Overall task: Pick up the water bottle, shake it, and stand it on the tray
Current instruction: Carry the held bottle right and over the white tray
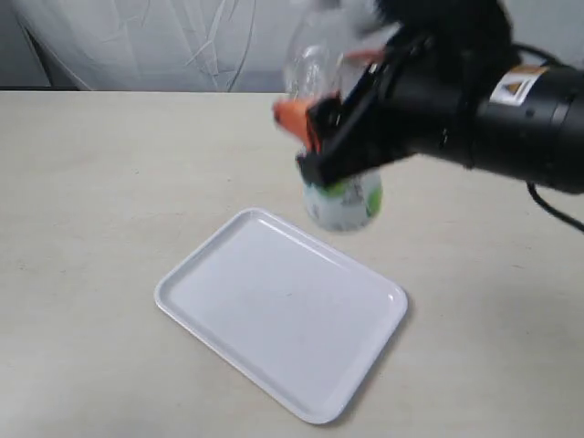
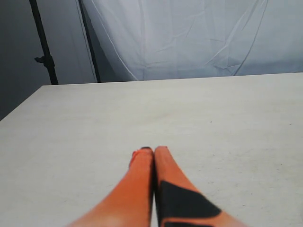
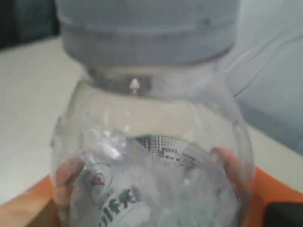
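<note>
The water bottle [image 1: 339,196] hangs in the air above the table, blurred, behind the far edge of the white tray [image 1: 274,310]. My right gripper [image 1: 310,128] is shut on the bottle's middle, its orange fingers on either side. In the right wrist view the bottle [image 3: 151,156] fills the frame, its white cap [image 3: 147,33] close to the camera, and orange fingers [image 3: 236,175] show through the clear plastic. My left gripper [image 2: 154,150] is shut with nothing in it, over bare table; it is not visible in the exterior view.
The beige table [image 1: 91,182] spreads around the tray. A white cloth backdrop [image 1: 182,41] hangs behind the table's far edge. A dark stand [image 2: 45,47] rises off the table's corner in the left wrist view.
</note>
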You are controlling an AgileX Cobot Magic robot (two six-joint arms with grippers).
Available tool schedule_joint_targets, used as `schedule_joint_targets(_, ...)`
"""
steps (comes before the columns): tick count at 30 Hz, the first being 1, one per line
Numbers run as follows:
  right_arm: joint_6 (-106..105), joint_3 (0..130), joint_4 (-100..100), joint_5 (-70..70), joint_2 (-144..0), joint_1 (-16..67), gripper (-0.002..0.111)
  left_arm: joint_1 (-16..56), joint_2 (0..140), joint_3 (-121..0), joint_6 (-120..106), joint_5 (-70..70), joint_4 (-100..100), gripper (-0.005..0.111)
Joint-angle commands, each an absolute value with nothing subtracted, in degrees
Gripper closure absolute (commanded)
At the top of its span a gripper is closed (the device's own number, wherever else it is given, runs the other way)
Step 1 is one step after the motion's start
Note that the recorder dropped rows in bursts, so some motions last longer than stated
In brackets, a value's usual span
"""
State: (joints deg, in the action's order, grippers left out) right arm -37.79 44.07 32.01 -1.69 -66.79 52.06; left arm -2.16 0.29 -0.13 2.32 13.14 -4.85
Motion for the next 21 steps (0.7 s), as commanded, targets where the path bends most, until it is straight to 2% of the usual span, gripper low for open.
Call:
schedule_joint_targets(1,-25.7,44.4,34.6,-13.2,-67.1,53.1,0.109,-2.2,0.0,0.0,2.5,12.9,-5.0,0.107)
schedule_joint_targets(6,-21.5,44.4,24.3,-5.1,-69.1,64.8,0.109,-2.2,0.0,0.0,2.5,12.9,-5.0,0.107)
schedule_joint_targets(9,-24.9,44.4,15.2,-4.8,-69.6,68.4,0.109,-2.2,0.0,0.0,2.5,12.9,-5.0,0.107)
schedule_joint_targets(11,-26.9,44.4,14.9,-4.8,-69.6,67.0,0.109,-2.2,0.0,0.0,2.5,12.9,-5.0,0.107)
schedule_joint_targets(14,-28.6,44.3,15.9,-5.1,-69.6,59.9,0.109,-2.2,0.0,0.0,2.5,12.9,-5.0,0.107)
schedule_joint_targets(18,-27.3,44.3,32.8,-8.6,-69.6,48.7,0.109,-2.2,0.0,0.0,2.5,12.9,-5.0,0.107)
schedule_joint_targets(21,-27.0,44.3,38.4,-6.0,-69.6,48.9,0.109,-2.2,0.0,0.0,2.5,12.9,-5.0,0.107)
